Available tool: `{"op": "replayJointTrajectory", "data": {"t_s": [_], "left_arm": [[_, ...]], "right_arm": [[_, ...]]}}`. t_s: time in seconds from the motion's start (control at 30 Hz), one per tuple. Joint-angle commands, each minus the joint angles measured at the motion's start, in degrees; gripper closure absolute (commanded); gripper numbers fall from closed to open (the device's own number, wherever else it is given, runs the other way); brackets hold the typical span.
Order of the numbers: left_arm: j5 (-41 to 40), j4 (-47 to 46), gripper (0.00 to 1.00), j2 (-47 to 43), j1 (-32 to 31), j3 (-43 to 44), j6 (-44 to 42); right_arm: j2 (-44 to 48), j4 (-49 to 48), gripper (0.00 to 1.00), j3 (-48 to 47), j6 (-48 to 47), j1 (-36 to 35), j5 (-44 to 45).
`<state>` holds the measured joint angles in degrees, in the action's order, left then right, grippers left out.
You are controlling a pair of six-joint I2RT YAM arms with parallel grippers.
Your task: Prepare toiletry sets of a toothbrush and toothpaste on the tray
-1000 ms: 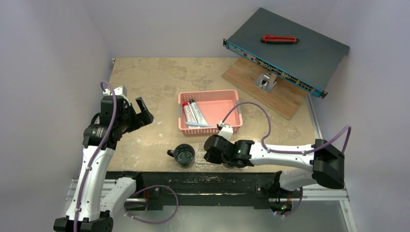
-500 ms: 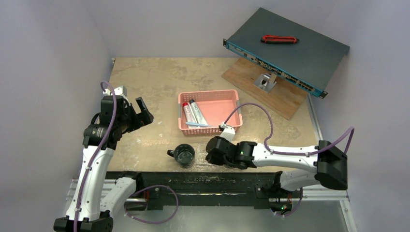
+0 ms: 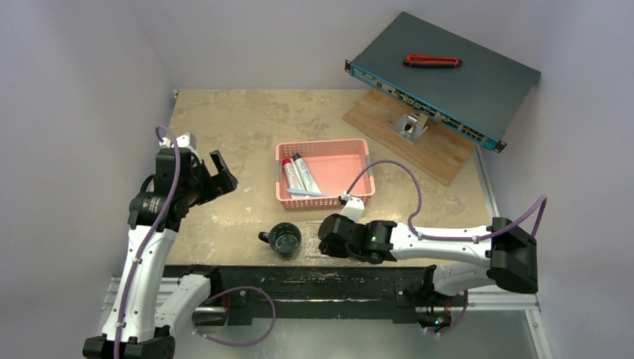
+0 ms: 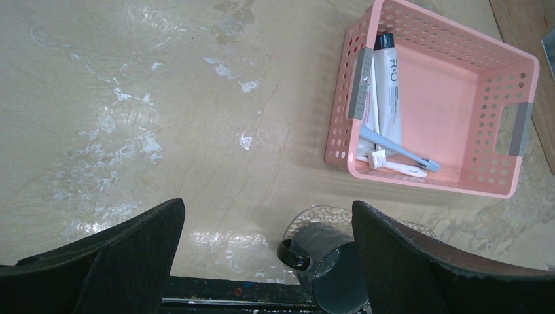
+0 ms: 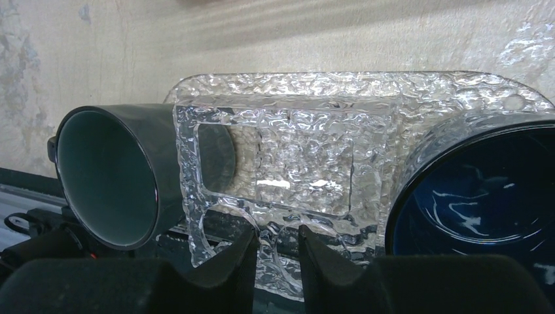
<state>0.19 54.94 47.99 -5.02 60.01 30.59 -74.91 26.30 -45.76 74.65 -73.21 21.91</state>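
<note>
The right tool (image 5: 276, 261) lay low over the near edge of the desk (image 3: 239, 120). Its fingers stood a narrow gap apart with part of the raised clear rack on the flat, clear, pebble-textured plastic tray (image 5: 340, 91) between them. Whether they pinched that rack or stood just off it could not be told. The tray sat at the near middle of the desk, just near of the pink slotted plastic basket (image 4: 340, 131), probably to give each item a short trip. A dark mug with a grey inside (image 5: 111, 176) stood at one end of it and a glossy dark blue mug (image 5: 478, 196) at the other, likely one holder per set. Nothing of the task was on the tray yet. The two soft white toothpaste tubes (image 4: 391, 91), the slim light blue toothbrush (image 4: 399, 149) and the slim white toothbrush (image 4: 393, 169) all lay in the basket's left half. The left tool (image 4: 267, 216) hovered over bare desk left of the basket, fingers wide apart and empty, seemingly parked clear of the right arm's work
</note>
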Motion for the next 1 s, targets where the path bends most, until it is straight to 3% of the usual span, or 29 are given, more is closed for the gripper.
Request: {"op": "replayJointTrajectory", "data": {"t_s": [0.0, 0.57, 0.97], "left_arm": [[-0.4, -1.7, 0.01, -0.3, -0.3, 0.3, -0.9], [-0.4, -1.8, 0.01, -0.3, -0.3, 0.2, -0.9], [-0.4, -1.8, 0.01, 0.0, -0.3, 0.2, -1.0]], "right_arm": [[0.5, 2.7, 0.68, -2.2, 1.2, -0.7, 2.9], [4.1, 12.4, 0.61, -11.3, -2.4, -1.7, 8.2], [-3.7, 17.3, 0.55, -28.5, -21.2, -1.4, 12.5]]}}
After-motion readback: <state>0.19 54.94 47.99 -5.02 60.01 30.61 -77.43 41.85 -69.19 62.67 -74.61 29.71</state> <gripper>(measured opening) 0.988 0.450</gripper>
